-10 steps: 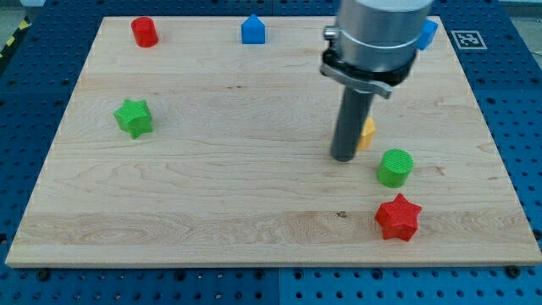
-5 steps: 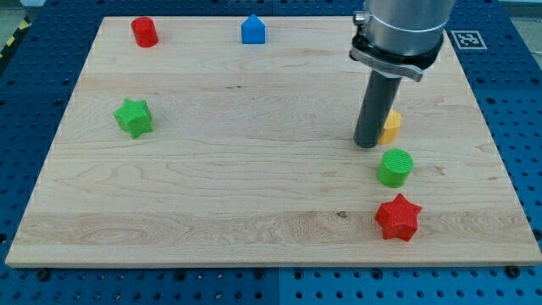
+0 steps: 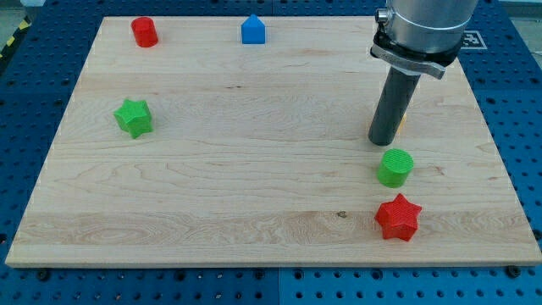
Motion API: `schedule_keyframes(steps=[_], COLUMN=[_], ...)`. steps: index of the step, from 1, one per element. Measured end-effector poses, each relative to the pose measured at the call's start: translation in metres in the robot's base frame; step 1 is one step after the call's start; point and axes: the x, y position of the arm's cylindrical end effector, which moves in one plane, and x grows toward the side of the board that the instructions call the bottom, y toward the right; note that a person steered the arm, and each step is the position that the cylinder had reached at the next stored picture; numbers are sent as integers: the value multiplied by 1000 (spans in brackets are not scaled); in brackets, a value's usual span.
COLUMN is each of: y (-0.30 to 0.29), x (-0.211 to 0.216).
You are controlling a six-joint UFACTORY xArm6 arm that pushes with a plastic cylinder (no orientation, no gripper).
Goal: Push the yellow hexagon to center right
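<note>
The yellow hexagon (image 3: 402, 119) is almost wholly hidden behind my rod; only a thin yellow sliver shows at the rod's right edge, at the board's centre right. My tip (image 3: 383, 141) rests on the wooden board (image 3: 254, 178), right against the hexagon's near side as seen here. A green cylinder (image 3: 395, 167) stands just below and slightly right of the tip.
A red star (image 3: 398, 217) lies below the green cylinder. A green star (image 3: 134, 117) is at the view's left. A red cylinder (image 3: 145, 31) and a blue house-shaped block (image 3: 253, 30) sit along the top edge. The arm's body covers the top right corner.
My tip has moved to the view's right and slightly up, and the yellow hexagon has slid right ahead of it. The other blocks have not moved.
</note>
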Motion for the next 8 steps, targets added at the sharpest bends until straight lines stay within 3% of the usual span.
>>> schedule_keyframes(steps=[4, 7, 8], y=[-13, 43, 43], x=[-51, -46, -63])
